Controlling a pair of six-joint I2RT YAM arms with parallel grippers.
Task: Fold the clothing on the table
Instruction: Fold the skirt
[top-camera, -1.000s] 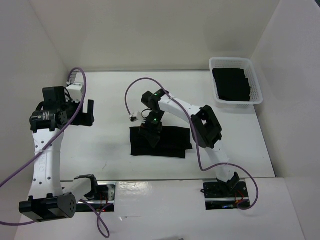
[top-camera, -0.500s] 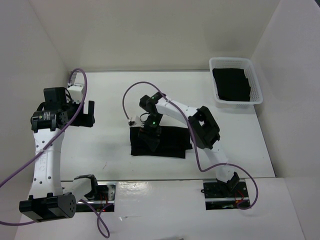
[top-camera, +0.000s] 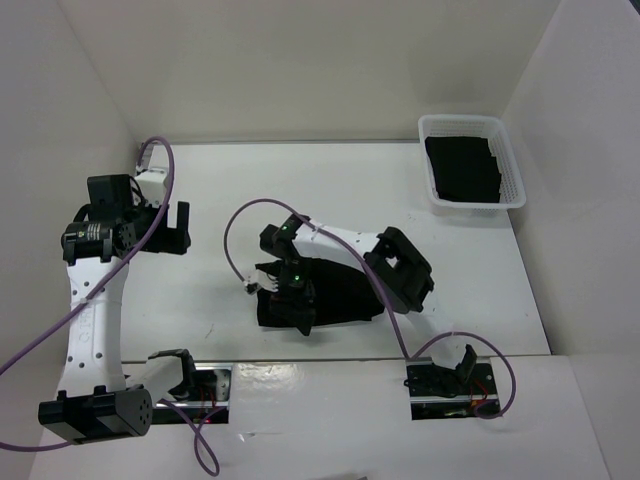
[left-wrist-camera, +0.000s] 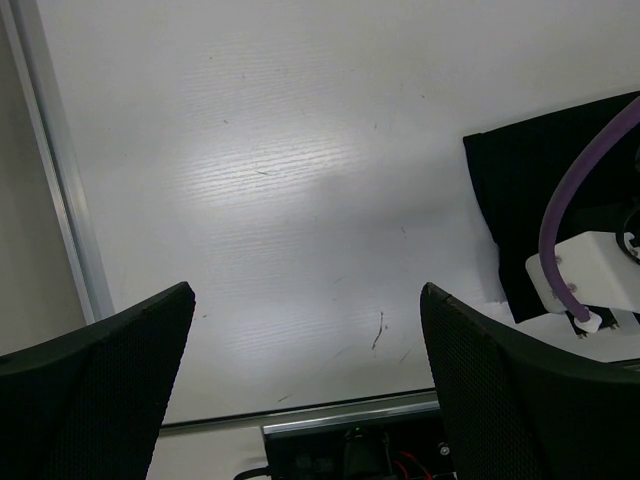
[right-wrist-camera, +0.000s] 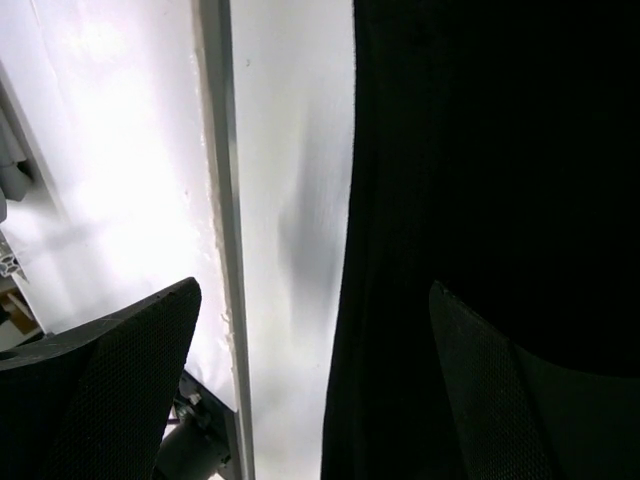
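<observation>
Top external view: the table (top-camera: 200, 310) carries the clothing (top-camera: 345, 295), a flat black rectangle near the front rail. The right gripper (top-camera: 299, 318) hangs over its near left corner, jaws spread and holding nothing. The left gripper (top-camera: 181, 228) sits well apart, equally spread. The right gripper should probably descend squarely, straddle the edge, then pinch all layers; their number is unclear.

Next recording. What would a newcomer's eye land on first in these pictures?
The black clothing lies near the front middle of the white table, with the right arm bent across it and the right claw open over its near left part. Next come the white basket in the far right corner with dark fabric inside, and the left claw, open above bare table at the left.
</observation>
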